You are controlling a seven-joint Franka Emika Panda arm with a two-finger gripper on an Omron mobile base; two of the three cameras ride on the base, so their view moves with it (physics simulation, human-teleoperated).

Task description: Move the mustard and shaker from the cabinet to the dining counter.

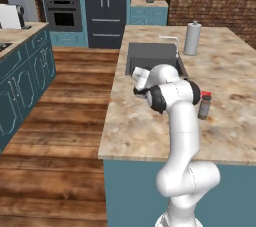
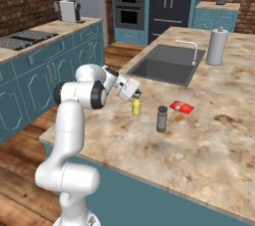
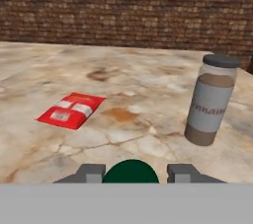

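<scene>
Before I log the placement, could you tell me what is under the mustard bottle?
The mustard stands upright on the dining counter, its base on bare marbled stone. The claw sits over its green cap, hiding the top.

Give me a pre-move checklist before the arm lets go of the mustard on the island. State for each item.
1. Mustard is over the dining counter, not the sink: ok.
2. Mustard upright, its base on the stone: looks upright; contact cannot tell.
3. Gripper jaws stand either side of the green cap: ok, though true grip cannot tell.
4. Dark shaker stands apart from the mustard: ok.
5. Red packet lies flat, out of the release spot: ok.
6. Light grey shaker already delivered: cannot tell; it is on the counter near the gripper.
</scene>
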